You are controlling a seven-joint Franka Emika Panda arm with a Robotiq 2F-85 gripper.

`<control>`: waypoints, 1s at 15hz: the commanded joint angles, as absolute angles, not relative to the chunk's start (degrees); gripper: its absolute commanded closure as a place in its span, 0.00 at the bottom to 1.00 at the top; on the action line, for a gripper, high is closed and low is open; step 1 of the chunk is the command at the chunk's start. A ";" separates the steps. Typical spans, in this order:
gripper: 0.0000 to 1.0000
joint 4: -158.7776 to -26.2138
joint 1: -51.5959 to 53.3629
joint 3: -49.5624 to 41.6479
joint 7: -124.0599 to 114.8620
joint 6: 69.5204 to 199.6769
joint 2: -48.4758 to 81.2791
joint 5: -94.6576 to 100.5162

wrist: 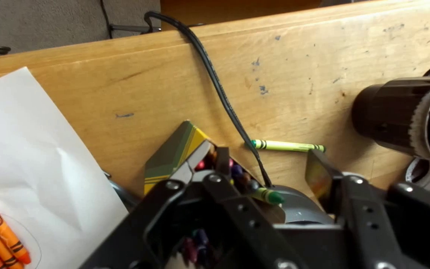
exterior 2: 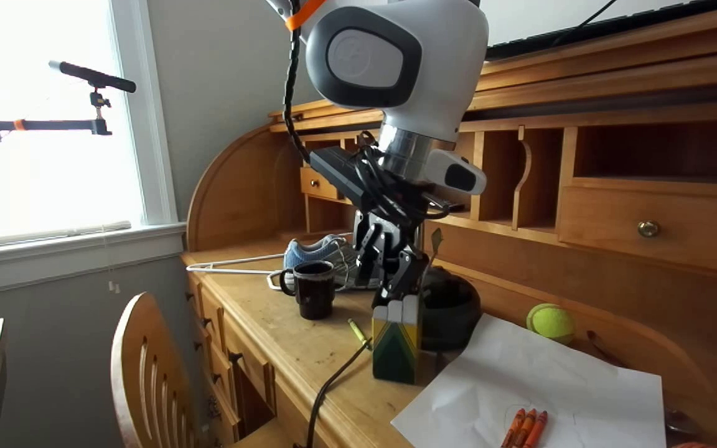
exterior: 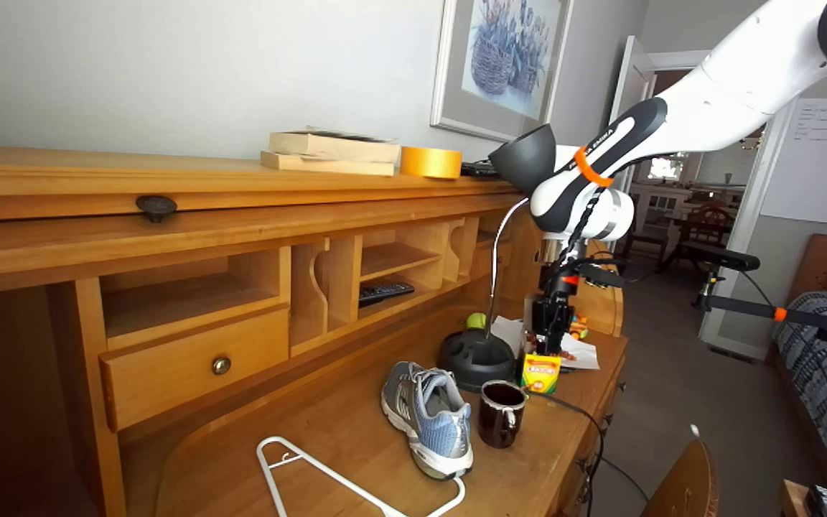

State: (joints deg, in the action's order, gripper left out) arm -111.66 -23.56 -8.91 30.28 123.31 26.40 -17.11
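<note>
My black two-fingered hand (wrist: 270,168) is released, its fingers spread apart at the mouth of the yellow-and-green cardboard crayon box (exterior 2: 394,354); one finger shows over that mouth, though I cannot tell whether it touches; the box stands upright on the light-brown wooden worktop (wrist: 293,74), just beside a round black lamp base (exterior: 474,360), with red and purple crayons (wrist: 237,171) showing inside and a green-tipped crayon (wrist: 271,196) poking out aslant past its rim; a pale yellow-green crayon (wrist: 287,145) lies on the worktop between the box and a glossy dark-brown mug (wrist: 390,116), its tip beside a thin black cord (wrist: 215,78); on the box's other side, three orange crayons (exterior 2: 524,429) lie together on a creased white sheet of paper (exterior 2: 520,364).
</note>
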 commanded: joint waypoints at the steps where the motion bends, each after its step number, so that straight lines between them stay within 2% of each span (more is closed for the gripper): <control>1: 0.13 -111.10 -23.47 -8.58 28.68 122.63 27.17 -15.30; 2: 0.04 -111.16 -23.49 -8.56 28.66 122.67 27.18 -15.19; 3: 0.01 -111.23 -23.53 -8.54 28.66 122.73 27.22 -15.16; 15: 0.00 -116.69 -23.07 -8.79 29.08 124.90 23.49 -14.56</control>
State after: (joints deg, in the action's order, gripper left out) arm -112.96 -23.44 -8.77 29.99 123.38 26.07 -16.09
